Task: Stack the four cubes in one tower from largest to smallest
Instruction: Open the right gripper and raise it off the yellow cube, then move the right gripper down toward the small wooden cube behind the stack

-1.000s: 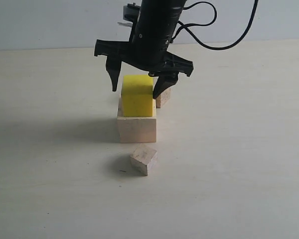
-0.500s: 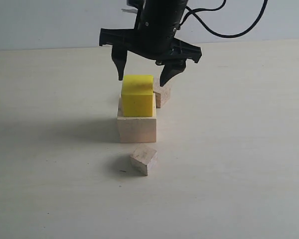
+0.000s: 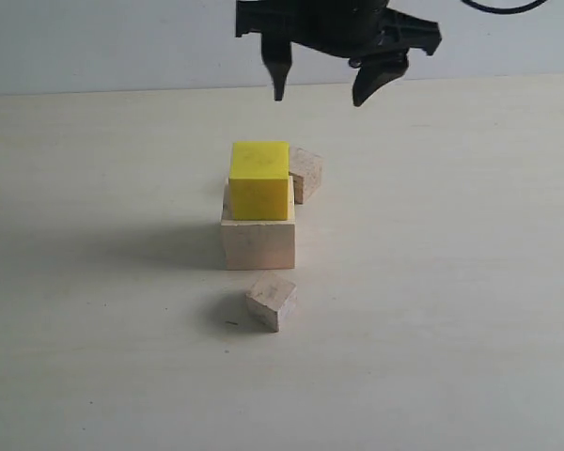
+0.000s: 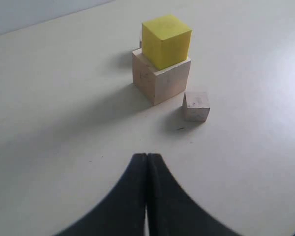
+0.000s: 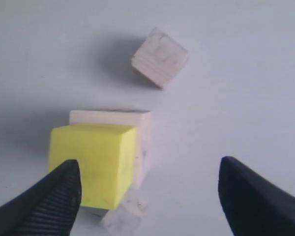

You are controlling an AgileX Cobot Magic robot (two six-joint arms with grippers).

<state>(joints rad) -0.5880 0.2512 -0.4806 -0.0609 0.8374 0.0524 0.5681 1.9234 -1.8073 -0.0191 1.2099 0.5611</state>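
Hanging high above the table (image 3: 451, 282), the right gripper (image 3: 321, 94) has its jaws spread wide and holds nothing. Its two dark fingertips point down and touch none of the cubes. In the right wrist view the same gripper (image 5: 148, 169) looks down on the stack, with one finger to either side of it.

The yellow cube (image 3: 259, 178) sits upright on the large wooden cube (image 3: 258, 246), with a little bare wood showing beside it. The front small cube (image 3: 271, 301) lies on the table just before the stack, turned at an angle and clear of it. The rear small cube (image 3: 306, 175) rests on the table behind the stack, by its right rear corner. I cannot tell whether it touches the stack, nor which small cube is the smaller.

The left gripper (image 4: 146, 160) is over bare table, well apart from the cubes, with its fingers pressed together and nothing between them.
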